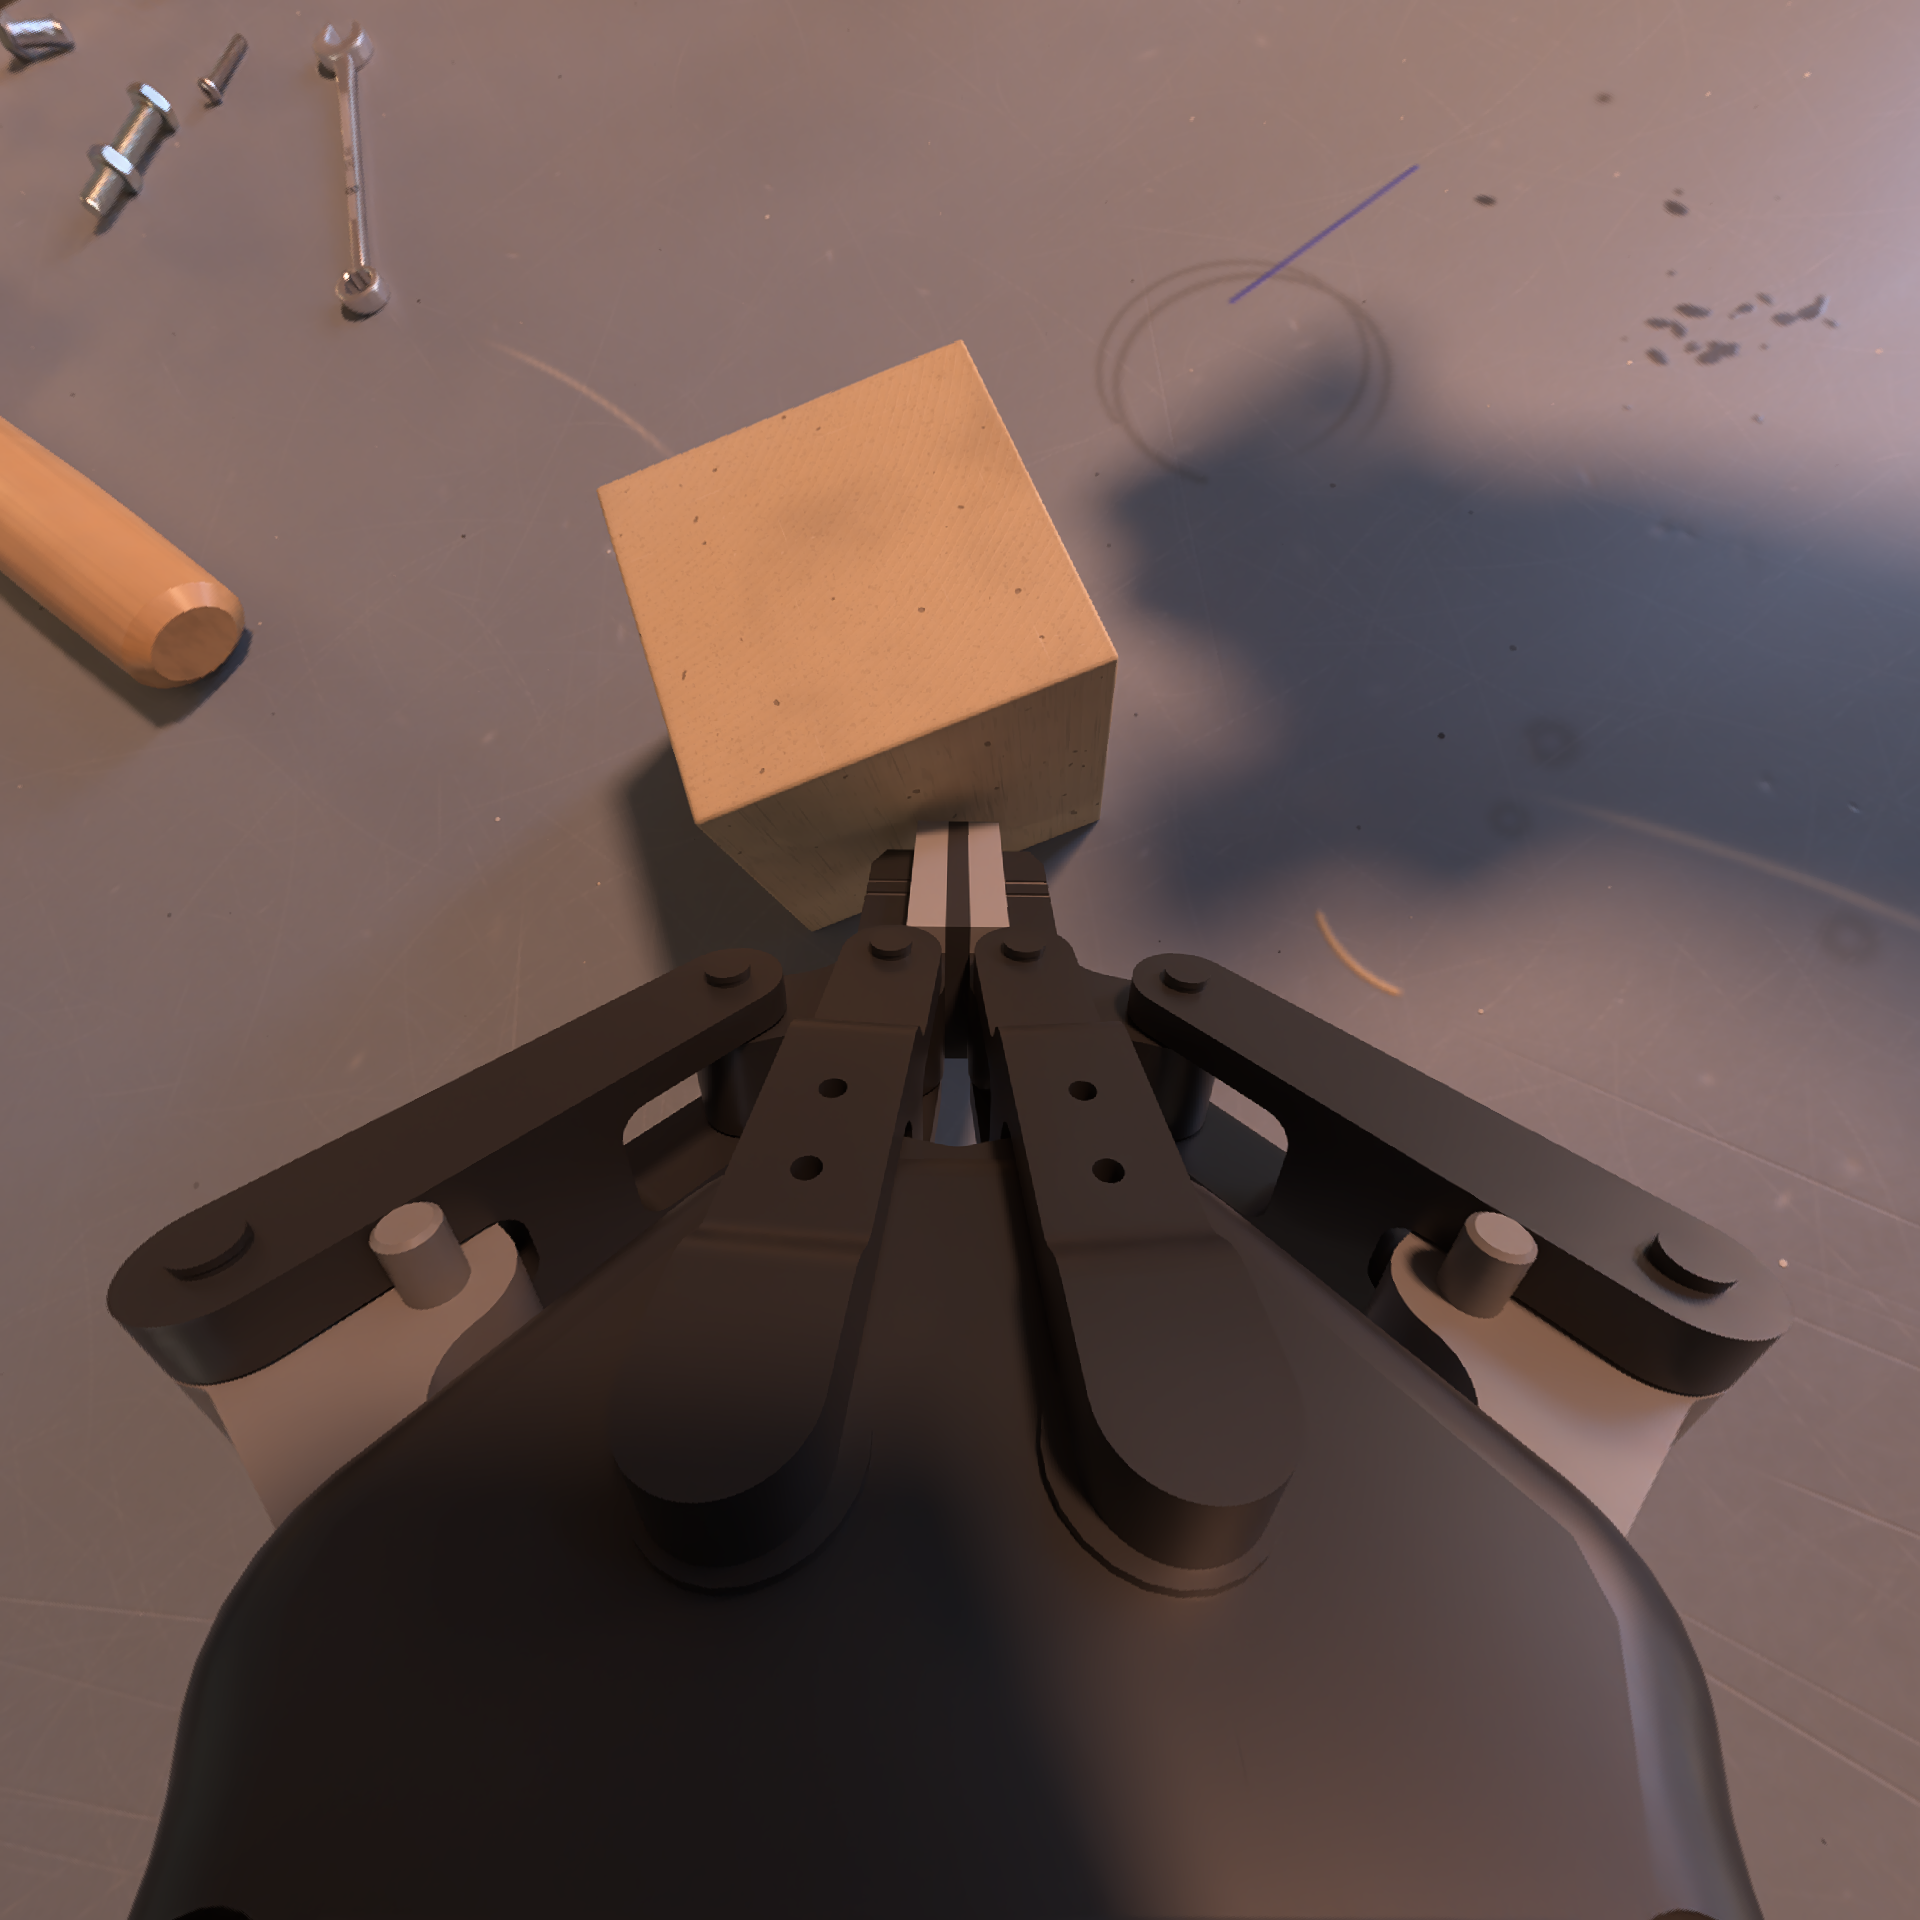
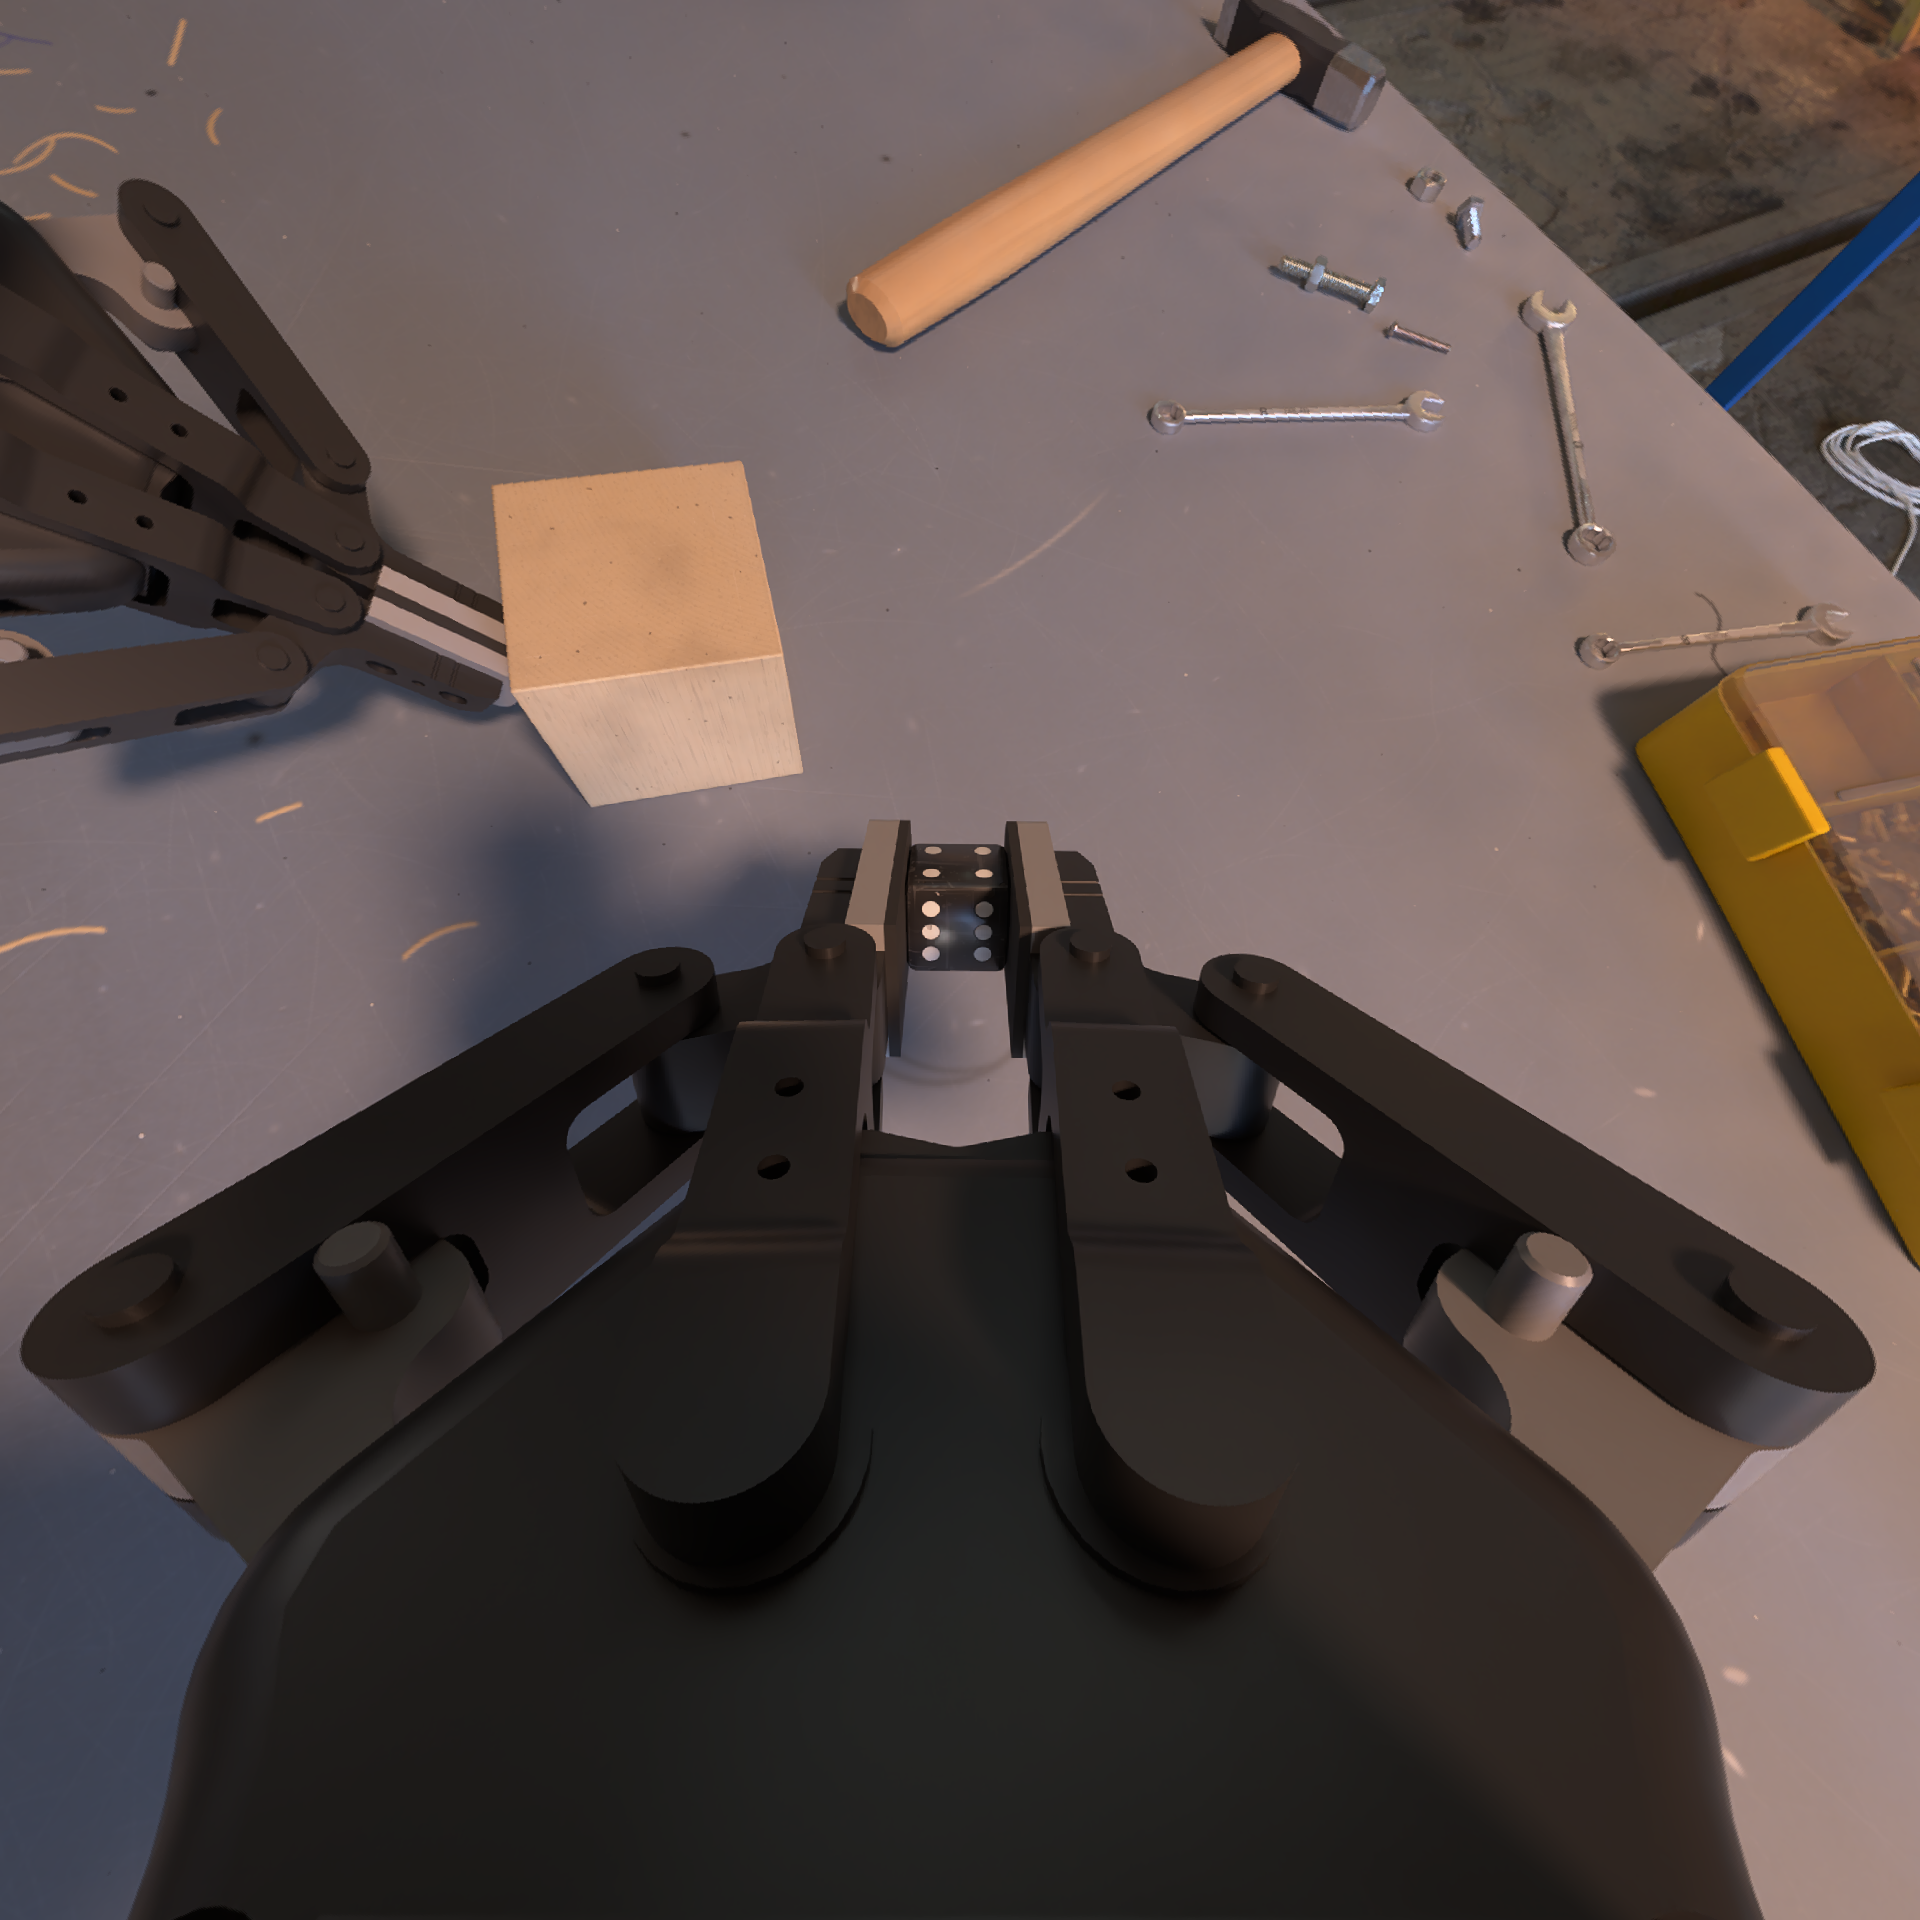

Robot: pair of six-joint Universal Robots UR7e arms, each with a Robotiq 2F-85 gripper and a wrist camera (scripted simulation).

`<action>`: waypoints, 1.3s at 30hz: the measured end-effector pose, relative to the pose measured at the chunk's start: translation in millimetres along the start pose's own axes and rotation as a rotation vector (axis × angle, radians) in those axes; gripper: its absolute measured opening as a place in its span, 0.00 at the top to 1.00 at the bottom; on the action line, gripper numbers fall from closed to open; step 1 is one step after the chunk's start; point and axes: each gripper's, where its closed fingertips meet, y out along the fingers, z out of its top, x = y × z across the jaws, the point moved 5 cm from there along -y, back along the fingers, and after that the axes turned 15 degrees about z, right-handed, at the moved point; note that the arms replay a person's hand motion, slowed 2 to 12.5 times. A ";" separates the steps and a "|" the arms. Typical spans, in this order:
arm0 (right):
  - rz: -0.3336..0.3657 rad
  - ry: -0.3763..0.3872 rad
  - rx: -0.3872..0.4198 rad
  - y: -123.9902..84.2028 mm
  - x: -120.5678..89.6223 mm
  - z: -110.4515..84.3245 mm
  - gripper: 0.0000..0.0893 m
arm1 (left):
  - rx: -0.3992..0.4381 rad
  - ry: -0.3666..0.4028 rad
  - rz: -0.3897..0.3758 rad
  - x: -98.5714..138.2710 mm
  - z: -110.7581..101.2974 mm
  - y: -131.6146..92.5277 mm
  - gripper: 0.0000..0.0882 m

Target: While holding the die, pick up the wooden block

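The wooden block (image 1: 862, 613) is a pale cube on the grey table. My left gripper (image 1: 958, 847) is shut and empty, its fingertips pressed against the block's near side face. In the right wrist view the block (image 2: 644, 623) sits left of centre, with the left gripper (image 2: 473, 634) touching its left face. My right gripper (image 2: 956, 883) is shut on a black die (image 2: 956, 904) with white pips, held just above the table a little in front of and right of the block.
A hammer (image 2: 1091, 177) with a wooden handle (image 1: 114, 561) lies beyond the block. Wrenches (image 2: 1299, 414) (image 1: 353, 166), bolts (image 1: 130, 156) and nuts lie scattered nearby. A yellow parts box (image 2: 1808, 914) stands at the right table edge. Wood shavings (image 2: 52, 940) lie on the left.
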 end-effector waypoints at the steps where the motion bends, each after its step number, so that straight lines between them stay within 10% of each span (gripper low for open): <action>1: 0.000 0.000 0.000 0.0 -0.1 0.0 0.82 | -0.002 -0.001 0.001 -0.1 -0.3 0.4 1.00; 31: -0.001 0.002 -0.002 -0.7 0.3 -0.6 0.82 | 0.015 0.000 -0.007 5.7 4.7 -2.9 1.00; 39: 0.002 0.003 -0.001 -1.0 0.3 -0.5 0.82 | -0.001 -0.074 0.096 5.1 5.3 -10.9 0.73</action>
